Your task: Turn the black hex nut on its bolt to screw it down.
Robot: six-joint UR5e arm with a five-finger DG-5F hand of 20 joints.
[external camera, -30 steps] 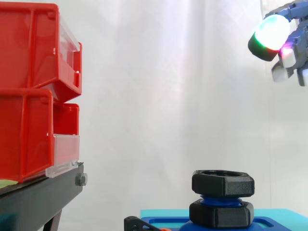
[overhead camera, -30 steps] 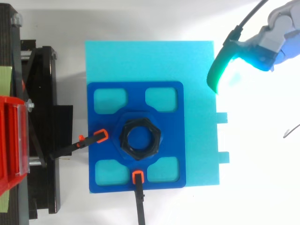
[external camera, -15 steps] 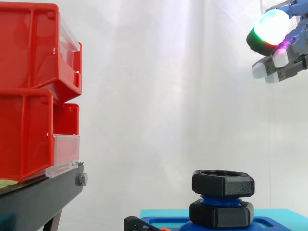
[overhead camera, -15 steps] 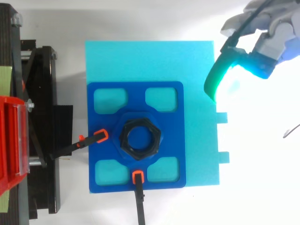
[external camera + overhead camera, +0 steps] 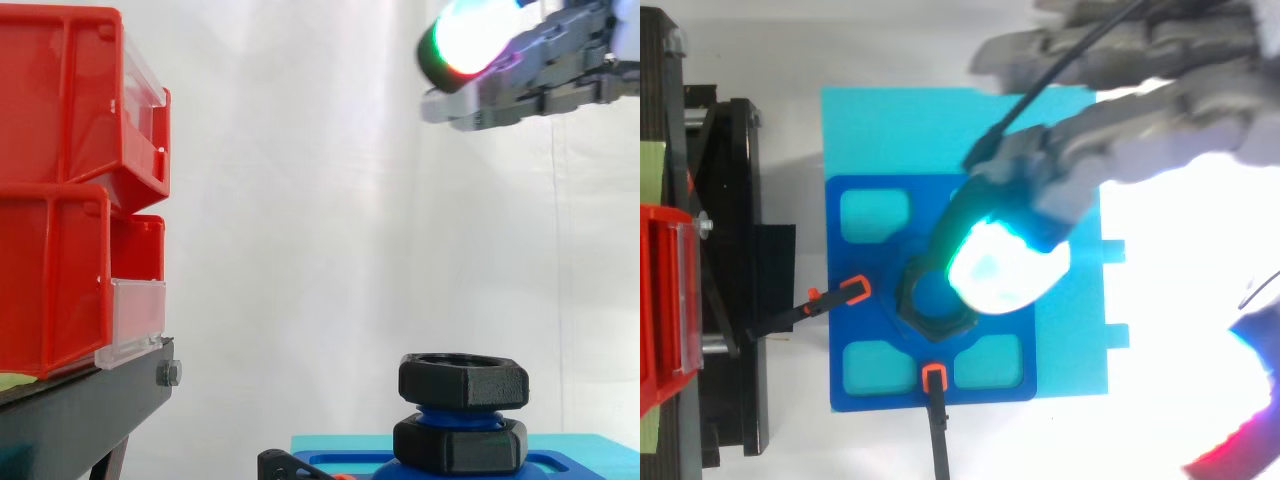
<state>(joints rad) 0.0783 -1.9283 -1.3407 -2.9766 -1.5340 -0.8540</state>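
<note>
Hand (image 5: 1120,165) now over half-hidden nut (image 5: 908,298)

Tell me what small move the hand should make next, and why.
Probably move it further left over the nut, tipping its fingers down while lowering. In the side view the hand hovers open, high above the upper black hex nut, with a clear gap between them. From above, only one glowing fingertip overlaps the nut, so more sideways correction seems needed.
</note>
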